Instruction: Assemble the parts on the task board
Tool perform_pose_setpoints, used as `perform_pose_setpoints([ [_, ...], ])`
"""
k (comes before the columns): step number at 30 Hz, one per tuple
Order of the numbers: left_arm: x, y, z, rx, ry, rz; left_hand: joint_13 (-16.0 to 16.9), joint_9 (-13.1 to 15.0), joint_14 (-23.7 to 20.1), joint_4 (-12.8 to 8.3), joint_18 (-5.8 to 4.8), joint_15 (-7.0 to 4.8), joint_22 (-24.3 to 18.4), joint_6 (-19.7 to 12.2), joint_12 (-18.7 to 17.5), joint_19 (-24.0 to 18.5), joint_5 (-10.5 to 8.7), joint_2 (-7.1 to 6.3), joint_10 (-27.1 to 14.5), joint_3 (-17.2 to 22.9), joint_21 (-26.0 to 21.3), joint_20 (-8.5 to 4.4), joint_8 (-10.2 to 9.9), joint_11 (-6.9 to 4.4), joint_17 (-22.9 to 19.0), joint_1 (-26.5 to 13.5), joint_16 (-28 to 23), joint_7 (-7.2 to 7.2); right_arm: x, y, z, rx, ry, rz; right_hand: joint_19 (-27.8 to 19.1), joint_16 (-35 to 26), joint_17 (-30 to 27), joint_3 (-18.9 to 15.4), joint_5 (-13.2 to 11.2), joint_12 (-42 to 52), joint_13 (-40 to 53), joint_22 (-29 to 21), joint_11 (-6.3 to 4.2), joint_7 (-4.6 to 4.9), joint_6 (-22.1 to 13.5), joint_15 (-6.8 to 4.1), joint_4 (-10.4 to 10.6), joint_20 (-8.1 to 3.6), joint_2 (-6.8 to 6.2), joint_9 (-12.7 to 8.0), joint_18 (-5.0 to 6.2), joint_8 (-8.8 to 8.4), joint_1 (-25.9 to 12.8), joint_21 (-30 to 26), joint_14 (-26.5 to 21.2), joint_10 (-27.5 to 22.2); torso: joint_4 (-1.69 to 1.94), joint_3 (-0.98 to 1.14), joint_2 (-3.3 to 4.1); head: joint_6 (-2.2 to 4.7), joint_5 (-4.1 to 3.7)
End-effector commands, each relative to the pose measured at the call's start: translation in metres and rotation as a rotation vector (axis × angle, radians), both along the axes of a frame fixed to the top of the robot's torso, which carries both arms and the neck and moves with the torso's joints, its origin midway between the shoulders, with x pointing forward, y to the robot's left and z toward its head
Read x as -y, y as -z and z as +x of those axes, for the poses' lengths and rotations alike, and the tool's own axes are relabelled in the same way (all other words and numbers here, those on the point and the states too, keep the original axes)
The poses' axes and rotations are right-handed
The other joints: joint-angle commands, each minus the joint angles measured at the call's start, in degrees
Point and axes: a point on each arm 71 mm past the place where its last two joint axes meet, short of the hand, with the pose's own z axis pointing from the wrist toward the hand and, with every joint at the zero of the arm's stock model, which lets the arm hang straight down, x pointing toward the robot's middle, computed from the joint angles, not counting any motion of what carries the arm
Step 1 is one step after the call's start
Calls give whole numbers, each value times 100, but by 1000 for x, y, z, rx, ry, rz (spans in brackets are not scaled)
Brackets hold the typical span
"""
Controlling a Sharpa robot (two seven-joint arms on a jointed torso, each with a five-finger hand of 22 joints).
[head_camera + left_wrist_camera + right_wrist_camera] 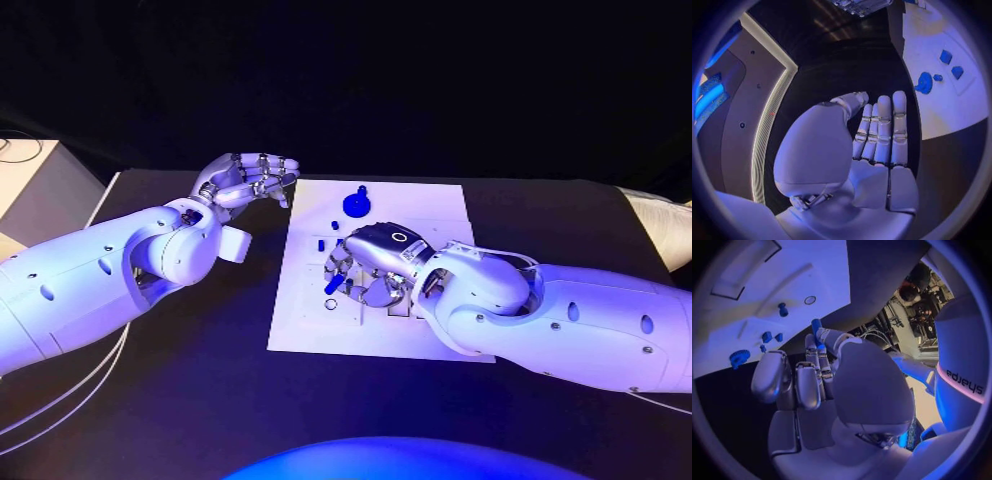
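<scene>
Overhead, we see the board [433, 205] in the middle of the frame, on the black table [188, 390]. Our right hand [372, 268] is curled over the board's centre, palm down, hiding what lies beneath it; a small blue peg [335, 284] shows at its fingers on the left side. Our left hand [248, 182] sits at the board's upper left corner, fingers curled in, with nothing visible inside them.

Our right wrist view adds what the head view cannot: the blue peg [816, 326] is pinched between fingertips [822, 336] of the right hand [817, 385], so that hand holds it. Beyond it, the board [817, 270] carries a blue gear [738, 358], two small blue blocks [767, 336], a blue knob [783, 309] standing upright and a small ring [810, 300].

Our left wrist view shows the left hand [873, 150] differently: fingers [882, 127] lie straight, side by side, thumb alongside, holding nothing. We cannot tell from these two views together how far it is closed. At the right of that frame the board [942, 110] bears the gear [924, 82] and blocks [946, 56].

In the head view the gear [355, 206] lies in the board's upper part, just above the right hand, with another small blue piece [361, 189] beside it. A pale box [36, 185] stands at the far left edge
</scene>
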Motion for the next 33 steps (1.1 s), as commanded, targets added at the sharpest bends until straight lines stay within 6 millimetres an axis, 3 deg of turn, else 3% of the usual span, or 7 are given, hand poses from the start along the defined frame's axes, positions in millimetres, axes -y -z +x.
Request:
perform_pose_setpoints([
  [1,3,0,-1,-3,19,-15,-5,-6,-12,-11,42,22,-4,48,-3,30,20,9,0,-13,-6,-6,31,-1,-9,50,-23,2,-4,9,-2,10,-33,-50,11,16,-1,43,-17,-13,7,-11,-84,32,7,-19,-3,-31,115,332,-44,93,36,4,162,136,-1,2,3,-19,16],
  [12,3,-1,-1,-4,19,-15,-7,-8,-12,-6,41,24,-4,46,-4,30,18,7,-3,-17,-6,-5,31,1,-10,43,-24,5,-12,23,-4,-8,-31,-84,12,19,6,53,-21,-24,8,-2,-80,35,-2,-16,-15,-30,113,341,-46,95,24,11,162,133,0,2,4,-81,85],
  [18,2,-1,-1,-4,19,-14,-7,-8,-12,-6,41,24,-4,46,-4,30,18,7,-3,-17,-6,-5,31,1,-10,43,-24,5,-12,26,-2,-11,-15,-96,11,18,4,62,-16,-31,9,-5,-78,37,-9,-15,-22,-29,116,347,-45,97,16,6,161,132,0,-5,2,-90,84],
  [33,0,-1,-2,-5,15,-11,-12,-12,-13,-2,40,26,-4,43,-7,29,19,10,-12,-19,-7,-5,32,3,-12,39,-26,6,-10,29,2,10,9,-142,15,24,17,73,-15,-37,11,13,-77,39,-14,-14,-32,-28,120,354,-49,100,8,22,163,134,-3,3,2,-125,104],
])
